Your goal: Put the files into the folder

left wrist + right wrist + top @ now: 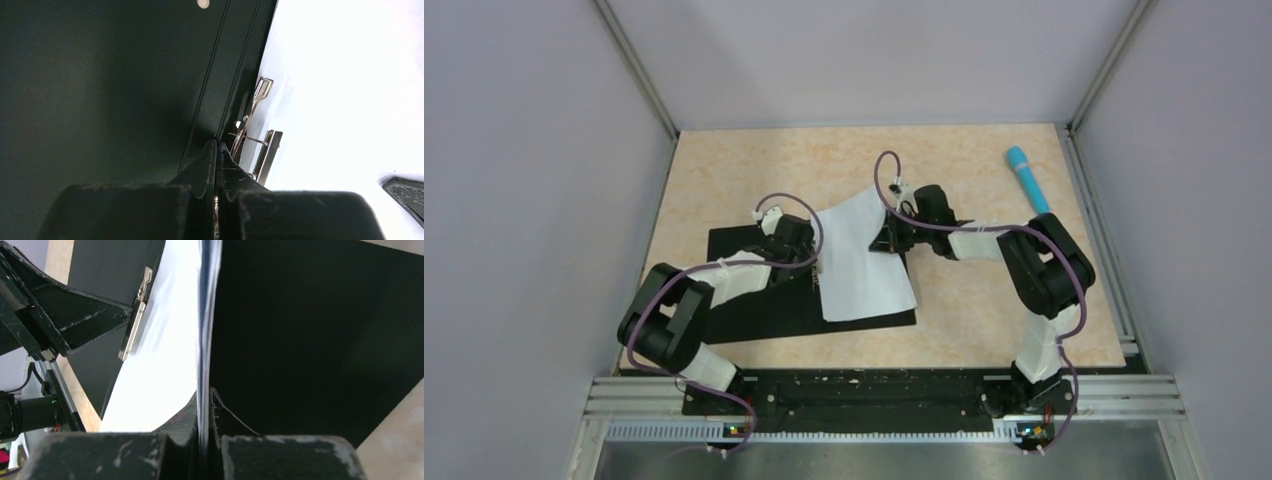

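The folder (pixel 764 300) lies open on the table, black inside up. The files (pixel 864 265), white sheets, lie slanted over its right half, their far corner lifted. My right gripper (pixel 886 240) is shut on the sheets' right edge; in the right wrist view (pixel 204 395) the files (pixel 165 355) run edge-on between the fingers, over the black folder (pixel 310 340). My left gripper (pixel 816 262) is shut, its tips (pixel 216 145) at the folder's spine (pixel 100 90) beside the metal clip (pixel 257 135), whose lever stands raised. The files (pixel 340 100) lie just right of the clip (pixel 135 325).
A blue cylindrical object (pixel 1028 180) lies at the far right of the table. Grey walls with metal rails enclose the table on three sides. The left gripper (pixel 65 315) shows close to the sheets in the right wrist view.
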`<action>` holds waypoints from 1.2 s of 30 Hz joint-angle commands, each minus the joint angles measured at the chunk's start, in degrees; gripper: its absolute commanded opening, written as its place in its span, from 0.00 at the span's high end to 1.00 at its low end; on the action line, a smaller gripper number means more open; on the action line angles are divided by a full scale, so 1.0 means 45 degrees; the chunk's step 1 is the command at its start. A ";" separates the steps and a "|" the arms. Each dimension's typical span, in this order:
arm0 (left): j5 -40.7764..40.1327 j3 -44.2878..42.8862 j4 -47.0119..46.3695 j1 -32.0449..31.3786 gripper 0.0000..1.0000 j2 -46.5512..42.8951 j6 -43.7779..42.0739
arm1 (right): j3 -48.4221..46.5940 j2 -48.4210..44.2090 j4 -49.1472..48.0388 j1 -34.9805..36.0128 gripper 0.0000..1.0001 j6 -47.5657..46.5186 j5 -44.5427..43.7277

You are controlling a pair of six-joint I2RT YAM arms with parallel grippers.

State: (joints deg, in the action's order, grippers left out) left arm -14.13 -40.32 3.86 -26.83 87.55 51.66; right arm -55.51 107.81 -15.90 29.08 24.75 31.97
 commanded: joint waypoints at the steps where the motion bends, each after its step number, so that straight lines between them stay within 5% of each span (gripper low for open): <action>1: 0.0503 0.0383 0.0356 -0.0444 1.00 0.0091 0.0972 | 0.0111 -0.0816 -0.0426 0.0055 1.00 0.0114 -0.0220; 19: -0.0889 0.1391 0.0820 -0.1522 1.00 -0.1585 0.4905 | 0.0853 -0.1833 0.0433 0.0047 1.00 0.0824 -0.0763; 36: -0.1157 0.1379 0.0798 -0.1525 1.00 -0.1309 0.5258 | 0.1142 -0.2336 0.1185 0.0150 1.00 0.0274 -0.0101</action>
State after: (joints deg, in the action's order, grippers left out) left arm -17.93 -34.54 6.98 -33.43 81.52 74.67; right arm -51.09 100.47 -10.85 29.12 27.88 30.11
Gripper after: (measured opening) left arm 0.010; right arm 0.006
